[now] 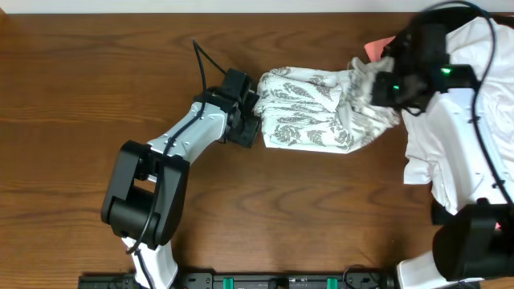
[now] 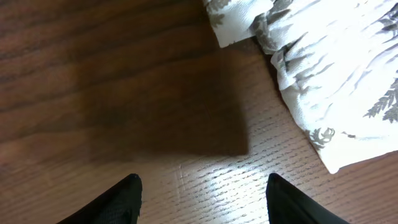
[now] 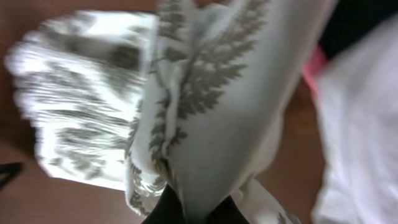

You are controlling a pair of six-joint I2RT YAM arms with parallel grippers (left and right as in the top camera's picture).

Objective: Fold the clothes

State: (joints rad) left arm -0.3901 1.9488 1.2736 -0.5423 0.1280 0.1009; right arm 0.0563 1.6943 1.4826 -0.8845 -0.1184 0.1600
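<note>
Fabric is pinched between the dark fingers of the right gripper (image 3: 193, 208), which are nearly closed on a bunched fold of the fern garment (image 3: 205, 93). The cloth rises out of them and drapes away toward 12 to 1 o'clock in the wrist view. From overhead, this gripper sits at the 3 o'clock end of the fern garment (image 1: 309, 112), which looks gathered and lifted there. The rest lies crumpled on the table (image 1: 80, 96), at about 2 o'clock from the view's centre.

The left gripper (image 2: 204, 183) is spread wide with nothing in it (bare wood shows between its fingertips). It is just beside the cloth's 9 o'clock edge; whether it touches the hem I cannot tell. A plain white heap (image 1: 450, 136) lies at 3 to 4 o'clock under the right arm, and a scrap of pink cloth (image 1: 376, 48) shows at 1 o'clock.

The fern garment looks thin, light and limp. It will likely sag, wrinkle and slide easily on the wood, and hold no crease of its own. The best hold is probably a corner of the 9 o'clock hem, so both ends can draw it flat. A mid-cloth pinch would likely only gather layers.
</note>
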